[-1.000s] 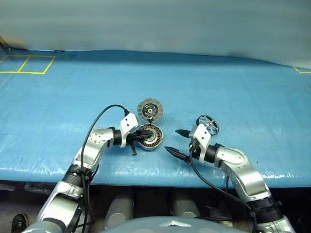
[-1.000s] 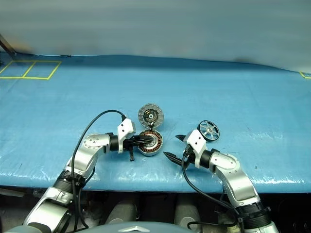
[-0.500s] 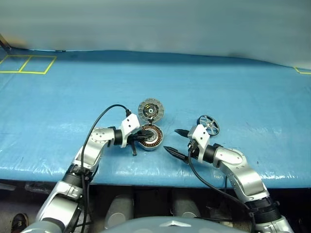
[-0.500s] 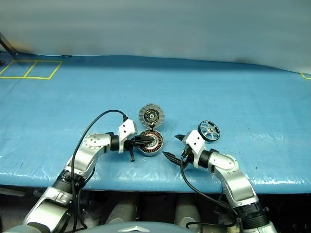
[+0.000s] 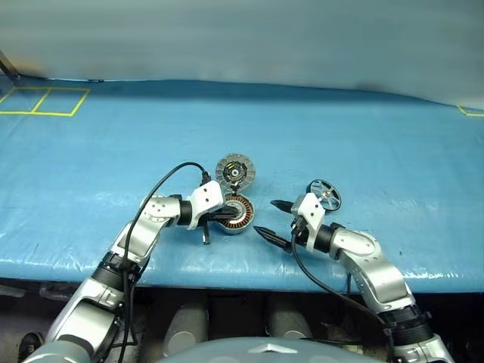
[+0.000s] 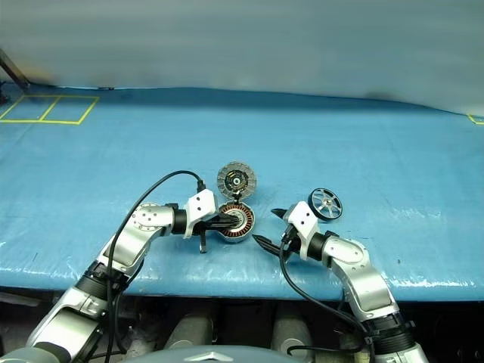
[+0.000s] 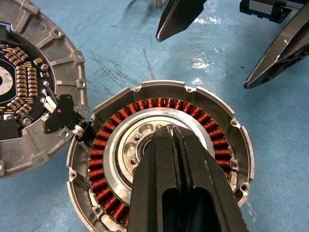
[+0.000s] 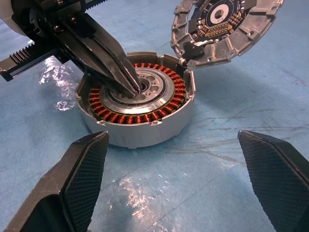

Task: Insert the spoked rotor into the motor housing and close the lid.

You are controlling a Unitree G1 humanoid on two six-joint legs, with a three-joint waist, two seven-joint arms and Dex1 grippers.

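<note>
- From my head views, the left pincer (image 6: 221, 221) covers part of the motor housing (image 6: 240, 223), so I cannot read the near side of the winding ring there.
- In the left wrist view the pincer's two black fingers (image 7: 159, 183) blot out the housing's centre; I cannot tell whether the tips touch the hub or only sit above it.
- The lid (image 5: 234, 171) is cut off at the edge of both wrist views.
- Rotor spokes are too small to count from the head views.
- Motor housing: squat silver cup on the blue table (image 5: 393, 136), open, with a copper-brown ring of windings round a silvery inner ring.
- Lid: stands raised at the far rim of the housing, joined there by a dark hinge piece, inner face with pale radial segments turned towards me.
- The spoked rotor (image 6: 325, 204): dark thin rim, silvery hub, standing tilted on the table just behind the right pincer (image 6: 269, 227), well to the right of the housing, untouched.
- Left pincer: closed, fingers pressed together, tips inside the housing's centre opening.
- Right pincer: jaws spread wide, nothing between them, pointing at the housing from its right.
- Against a second ago: the left forearm has swung a little, its white wrist block now nearer the housing; housing, lid, rotor and right pincer lie as before.
</note>
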